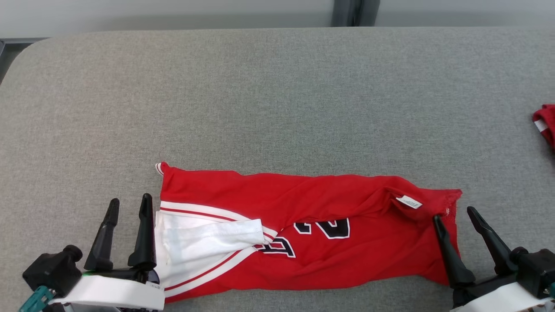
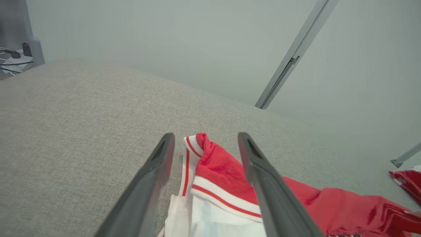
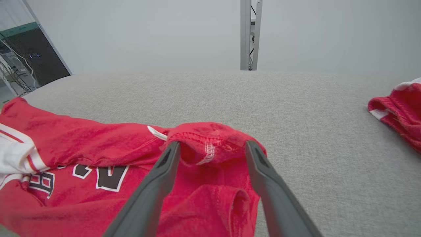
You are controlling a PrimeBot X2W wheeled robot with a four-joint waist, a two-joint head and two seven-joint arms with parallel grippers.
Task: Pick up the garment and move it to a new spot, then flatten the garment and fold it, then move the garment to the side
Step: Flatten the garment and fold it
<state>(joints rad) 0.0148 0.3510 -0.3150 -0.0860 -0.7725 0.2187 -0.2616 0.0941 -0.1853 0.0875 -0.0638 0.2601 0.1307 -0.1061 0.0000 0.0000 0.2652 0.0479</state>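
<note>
The garment (image 1: 303, 229) is a red jersey with white trim and black letters, lying folded in a long band near the front of the grey table (image 1: 277, 99). My left gripper (image 1: 128, 205) stands open at the garment's left end, its right finger at the white-trimmed edge (image 2: 210, 194). At the right end my right gripper (image 1: 454, 213) is open too, its left finger over the red hem (image 3: 210, 148). Neither gripper holds the cloth. The jersey (image 3: 98, 154) lies slack with a white label showing.
Another red and white piece of cloth (image 1: 545, 123) lies at the table's right edge, also seen as red cloth (image 3: 398, 112) in the right wrist view. The wide grey surface behind the garment stretches to the back wall. A metal post (image 3: 249, 34) stands beyond the far edge.
</note>
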